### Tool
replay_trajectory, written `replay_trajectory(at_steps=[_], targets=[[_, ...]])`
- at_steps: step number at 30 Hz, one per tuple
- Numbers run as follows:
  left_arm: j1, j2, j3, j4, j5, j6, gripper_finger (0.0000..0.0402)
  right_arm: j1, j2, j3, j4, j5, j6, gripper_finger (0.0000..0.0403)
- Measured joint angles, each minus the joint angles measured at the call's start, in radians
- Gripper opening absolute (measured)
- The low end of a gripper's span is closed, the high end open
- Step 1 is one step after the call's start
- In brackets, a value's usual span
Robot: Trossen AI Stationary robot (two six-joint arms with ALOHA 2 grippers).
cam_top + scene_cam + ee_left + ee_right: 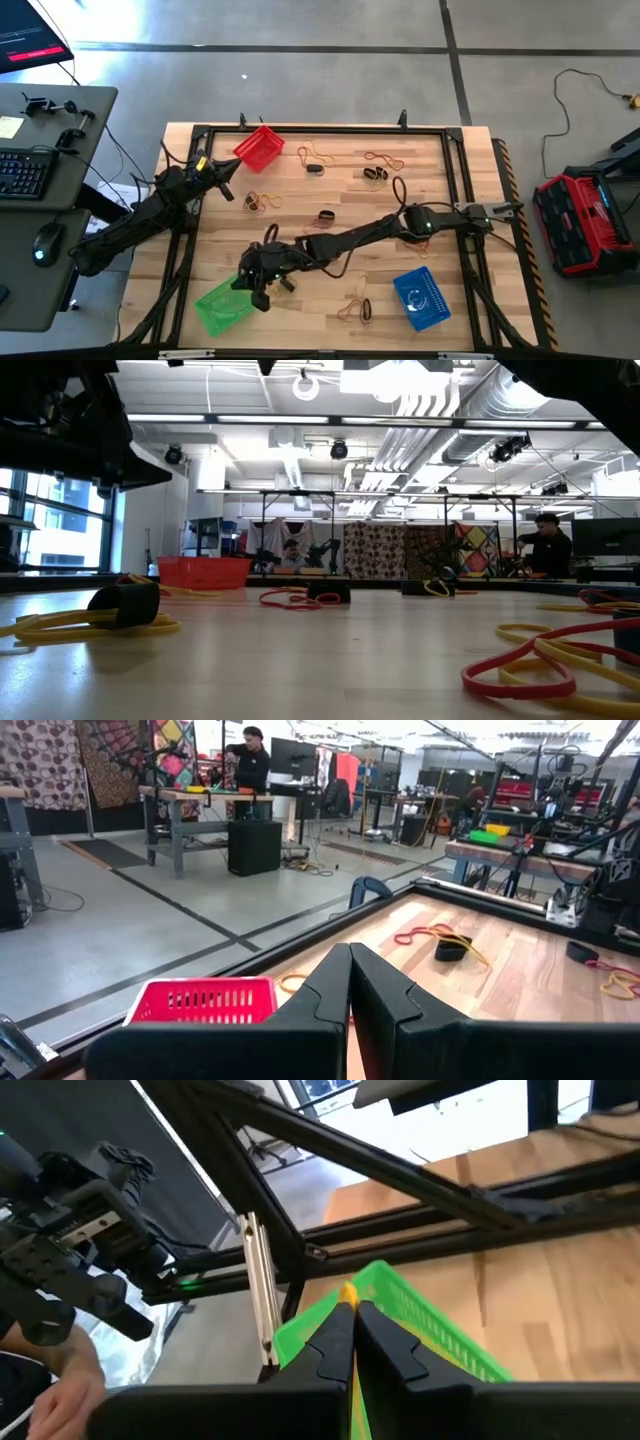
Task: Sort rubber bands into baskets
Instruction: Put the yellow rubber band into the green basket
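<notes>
The table [392, 182] is a wooden top inside a black frame. The right arm [370, 232] reaches across it from the right side toward the near-left corner; the left arm [140, 215] waits at the far-left edge.

Three baskets sit on the wood: the red basket [259, 147] at the far left, the green basket [222, 305] at the near left, the blue basket [420, 298] at the near right.

The right gripper [262, 293] hangs over the green basket's right rim, fingers pressed together on a thin yellow band [348, 1293] that pokes out at the tips. The left gripper [226, 190] is near the red basket, fingers pressed together and holding nothing.

Loose bands [355, 308] lie near the blue basket, well apart from both grippers. More are scattered along the far side and in the middle of the table.
</notes>
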Motion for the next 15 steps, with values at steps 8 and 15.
replay_trajectory(at_steps=[8,15], targets=[[0.000,0.000,0.000,0.001,0.000,0.000,0.0001,-0.011,0.022,0.000,0.066,0.029,0.049,0.0000],[0.000,0.002,0.000,0.001,0.000,0.000,0.0001,-0.001,0.055,0.000,0.070,0.004,0.091,0.0000]])
